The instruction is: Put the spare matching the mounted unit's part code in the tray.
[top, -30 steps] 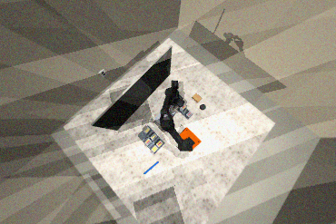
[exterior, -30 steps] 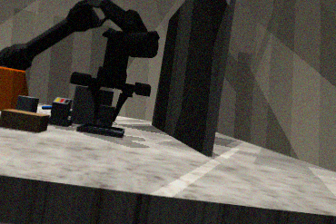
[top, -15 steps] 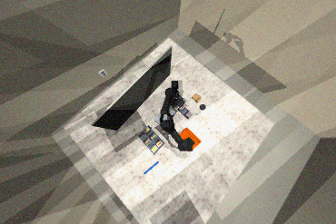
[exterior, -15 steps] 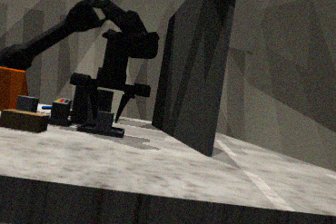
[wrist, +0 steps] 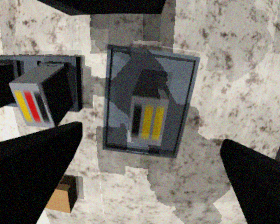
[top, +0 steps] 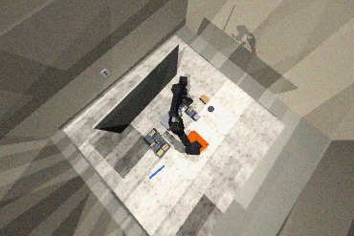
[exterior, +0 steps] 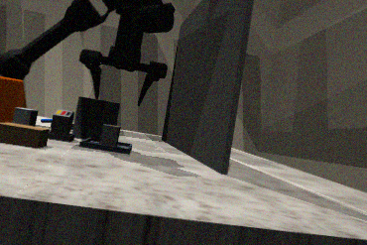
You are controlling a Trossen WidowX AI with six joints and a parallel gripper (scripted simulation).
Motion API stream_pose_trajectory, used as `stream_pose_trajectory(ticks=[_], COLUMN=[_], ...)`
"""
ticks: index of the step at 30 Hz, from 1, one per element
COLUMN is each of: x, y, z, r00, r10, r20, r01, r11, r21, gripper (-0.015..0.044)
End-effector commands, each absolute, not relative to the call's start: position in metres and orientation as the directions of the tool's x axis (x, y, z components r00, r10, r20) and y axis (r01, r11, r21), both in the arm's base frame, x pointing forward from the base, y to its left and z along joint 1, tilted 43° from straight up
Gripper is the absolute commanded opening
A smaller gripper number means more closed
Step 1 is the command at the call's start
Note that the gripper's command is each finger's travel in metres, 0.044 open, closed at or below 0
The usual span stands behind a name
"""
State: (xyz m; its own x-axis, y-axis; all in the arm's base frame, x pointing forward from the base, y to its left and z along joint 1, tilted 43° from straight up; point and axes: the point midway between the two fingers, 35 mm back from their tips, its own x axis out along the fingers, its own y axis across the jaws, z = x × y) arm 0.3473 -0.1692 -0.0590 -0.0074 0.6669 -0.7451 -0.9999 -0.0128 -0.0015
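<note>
A dark grey unit [exterior: 110,136] [wrist: 149,119] stands upright in the tray [exterior: 124,149] [wrist: 106,107], near one end; its top shows one black and two yellow stripes in the wrist view. My gripper [exterior: 118,101] [wrist: 153,138] is open above it, fingers wide apart on both sides and clear of the unit. Another unit [exterior: 61,126] [wrist: 34,107] with yellow, red and black stripes stands in a dark holder [wrist: 77,100] beside the tray. Several units sit in a rack [top: 157,142]. I cannot tell from these frames which unit is the mounted one, and no back code is readable.
A large dark panel [top: 143,96] [exterior: 208,65] stands beside the work area. A wooden block [top: 205,98] [exterior: 25,136] [wrist: 62,196] and a dark disc [top: 210,109] lie near the holder. A blue stick [top: 157,172] lies beyond the rack. An orange plate [top: 197,137] is by the arm's base.
</note>
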Motion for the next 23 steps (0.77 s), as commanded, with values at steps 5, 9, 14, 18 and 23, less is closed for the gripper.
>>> stream_pose_trajectory(ticks=[5,9,14,18,23], x=[0.3453,0.3453,0.3453,0.3453,0.3453], y=[-0.1910,-0.1910,-0.1910,-0.1910,-0.1910], z=[-0.0360,-0.0360,-0.0360,-0.0360,-0.0360], r00=[0.015,0.015,0.015,0.015,0.015], r10=[0.657,0.657,0.657,0.657,0.657], r20=[-0.754,-0.754,-0.754,-0.754,-0.754], r01=[-1.000,-1.000,-1.000,-1.000,-1.000], r11=[0.004,0.004,0.004,0.004,0.004], r21=[-0.017,-0.017,-0.017,-0.017,-0.017], gripper=[0.0440,0.0440,0.0440,0.0440,0.0440])
